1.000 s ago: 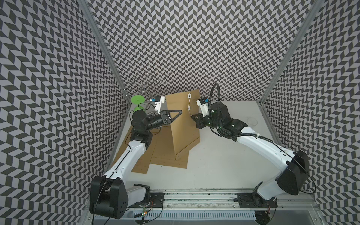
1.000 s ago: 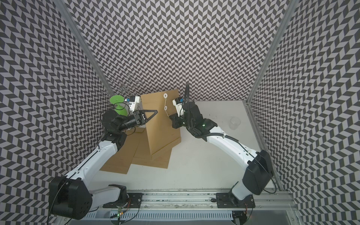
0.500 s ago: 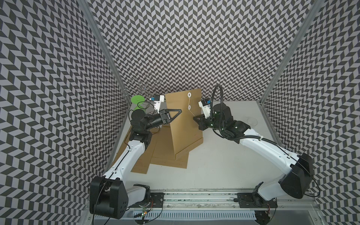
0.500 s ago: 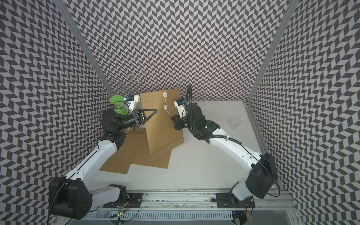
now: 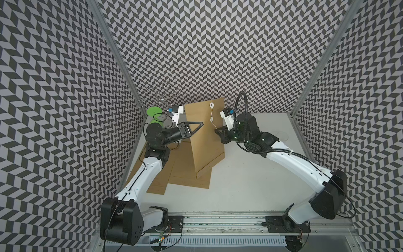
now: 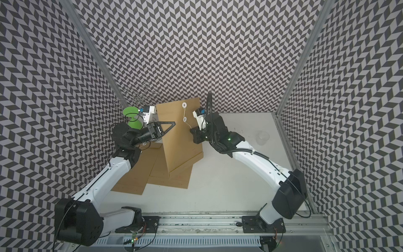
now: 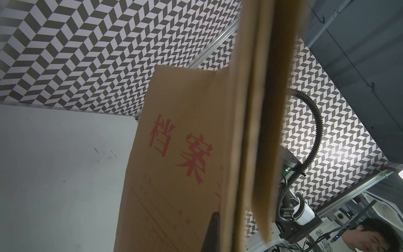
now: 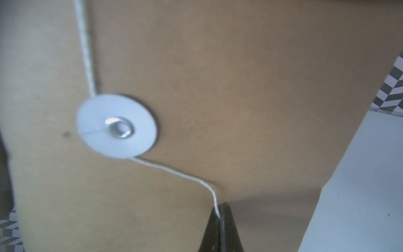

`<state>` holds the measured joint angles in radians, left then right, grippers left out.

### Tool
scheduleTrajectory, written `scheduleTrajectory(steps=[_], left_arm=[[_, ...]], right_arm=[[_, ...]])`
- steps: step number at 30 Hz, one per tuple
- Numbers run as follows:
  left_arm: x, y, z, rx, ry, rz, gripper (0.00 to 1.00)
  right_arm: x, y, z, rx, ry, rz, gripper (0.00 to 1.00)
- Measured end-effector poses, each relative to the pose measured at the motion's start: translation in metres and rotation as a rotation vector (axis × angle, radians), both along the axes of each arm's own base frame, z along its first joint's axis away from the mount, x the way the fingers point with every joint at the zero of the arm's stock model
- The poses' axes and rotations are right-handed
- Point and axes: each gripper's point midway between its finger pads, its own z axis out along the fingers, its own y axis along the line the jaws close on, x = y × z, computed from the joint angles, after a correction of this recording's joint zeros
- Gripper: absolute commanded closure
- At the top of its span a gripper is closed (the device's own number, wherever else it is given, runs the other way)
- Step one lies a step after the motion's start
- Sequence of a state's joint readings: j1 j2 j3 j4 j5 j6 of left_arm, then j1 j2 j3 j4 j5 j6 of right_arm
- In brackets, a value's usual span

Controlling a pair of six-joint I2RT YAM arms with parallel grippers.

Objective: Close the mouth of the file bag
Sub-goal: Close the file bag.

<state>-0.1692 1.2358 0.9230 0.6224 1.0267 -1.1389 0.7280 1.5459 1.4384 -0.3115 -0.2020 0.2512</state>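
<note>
File bag [image 5: 207, 141], brown paper, upright, red characters [image 7: 181, 150], white string [image 8: 174, 172] past disc [image 8: 116, 126]

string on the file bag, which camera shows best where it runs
Right wrist view: the string passes the white disc and ends pinched in the shut right hand. Both top views show only a thin line on the file bag. The left wrist view shows none of it.

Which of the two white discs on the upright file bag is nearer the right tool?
The lower disc, beneath the upper disc on the file bag: the string leaves its rim and ends pinched in the shut right tool.
</note>
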Motion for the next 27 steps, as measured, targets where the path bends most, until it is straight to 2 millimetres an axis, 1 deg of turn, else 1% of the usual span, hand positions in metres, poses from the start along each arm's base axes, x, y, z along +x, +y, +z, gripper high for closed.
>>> scheduleTrajectory(steps=[4, 8, 13, 17, 21, 27], left_arm=[[-0.001, -0.001, 0.001, -0.004, 0.003, -0.007, 1.00], [-0.004, -0.002, 0.001, -0.003, -0.001, -0.009, 1.00], [-0.009, -0.002, -0.004, 0.002, 0.009, -0.008, 1.00], [-0.009, -0.002, -0.008, 0.005, 0.021, -0.009, 1.00], [-0.010, -0.003, -0.008, 0.006, 0.019, -0.011, 1.00], [-0.008, -0.004, -0.015, 0.024, 0.031, -0.003, 1.00]], right_arm=[[0.004, -0.005, -0.001, -0.022, -0.006, -0.030, 1.00], [0.020, -0.022, 0.005, -0.064, -0.032, -0.104, 1.00], [0.034, -0.035, 0.027, -0.088, -0.101, -0.180, 1.00], [0.040, -0.042, 0.041, -0.099, -0.138, -0.219, 1.00], [0.044, -0.042, 0.050, -0.103, -0.165, -0.235, 1.00], [0.047, -0.033, 0.054, -0.125, -0.185, -0.243, 1.00]])
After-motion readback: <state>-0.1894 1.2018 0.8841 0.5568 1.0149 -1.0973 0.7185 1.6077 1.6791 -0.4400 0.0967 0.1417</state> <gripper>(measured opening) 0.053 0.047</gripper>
